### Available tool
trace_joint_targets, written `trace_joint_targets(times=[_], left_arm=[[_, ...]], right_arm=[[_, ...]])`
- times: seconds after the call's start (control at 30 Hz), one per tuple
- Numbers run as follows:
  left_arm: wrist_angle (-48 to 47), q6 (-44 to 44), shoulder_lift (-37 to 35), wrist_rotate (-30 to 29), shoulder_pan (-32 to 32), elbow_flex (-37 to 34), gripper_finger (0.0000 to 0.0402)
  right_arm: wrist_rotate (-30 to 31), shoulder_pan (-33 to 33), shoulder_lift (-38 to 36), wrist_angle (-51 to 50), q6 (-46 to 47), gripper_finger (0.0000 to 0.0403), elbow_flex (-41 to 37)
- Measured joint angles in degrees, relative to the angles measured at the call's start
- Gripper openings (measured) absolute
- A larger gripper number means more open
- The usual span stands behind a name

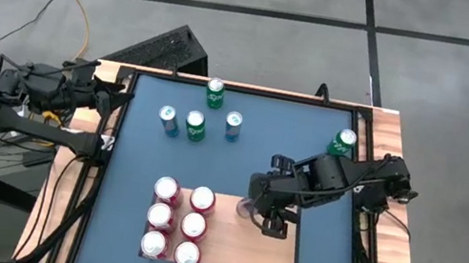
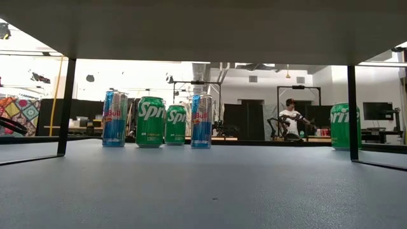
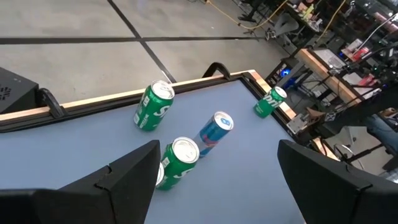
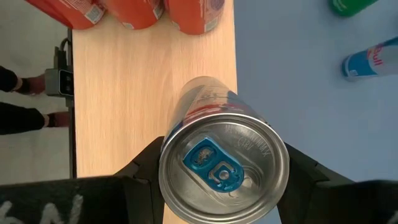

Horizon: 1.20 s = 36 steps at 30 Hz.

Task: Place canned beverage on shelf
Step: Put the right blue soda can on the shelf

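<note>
Gripping a blue-and-silver can (image 4: 221, 158) between its fingers, the right end effector (image 1: 270, 217) hung over the far edge of the shelf (image 1: 252, 251), where pale board met the blue bench (image 1: 143, 154). The can stood upright in that clenched hold, its base at the board's edge. Six red cans (image 1: 177, 222) stood in two rows on the shelf's left part. Farther back on the bench stood two blue cans (image 1: 233, 125) and two green cans (image 1: 196, 126) in a loose group, with another green can (image 1: 344, 142) near the far right corner. The left end effector (image 1: 115, 96) waited at the bench's far left corner, fingers spread and holding nothing.
</note>
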Motion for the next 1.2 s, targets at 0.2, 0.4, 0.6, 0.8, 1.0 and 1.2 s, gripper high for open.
trace_joint_targets(times=[0.2,0.4,0.6,0.8,1.0,1.2], left_arm=[[0.0,-0.24,0.0,-0.18,-0.01,0.0,0.0309],[0.0,-0.41,0.0,-0.33,0.0,0.0,0.0309],[0.04,-0.57,0.0,-0.33,-0.01,0.0,0.0309],[0.06,-0.57,0.0,-0.33,0.0,0.0,0.0309],[0.07,-0.56,0.0,-0.31,0.0,0.0,0.0309],[0.05,-0.54,0.0,-0.31,-0.01,0.0,0.0309]], right_arm=[[-0.07,-0.44,0.1,0.0,-0.82,0.0202,0.0],[-0.14,-0.43,2.1,0.01,-2.42,0.0202,-0.15],[-0.17,-0.4,2.81,0.04,-4.45,0.0202,0.0],[-0.11,-0.43,2.81,0.01,-4.9,0.0232,0.0],[-2.52,-0.45,2.81,0.11,-5.5,0.0262,0.0],[-2.86,-0.74,2.81,0.1,-5.99,0.0266,0.0]])
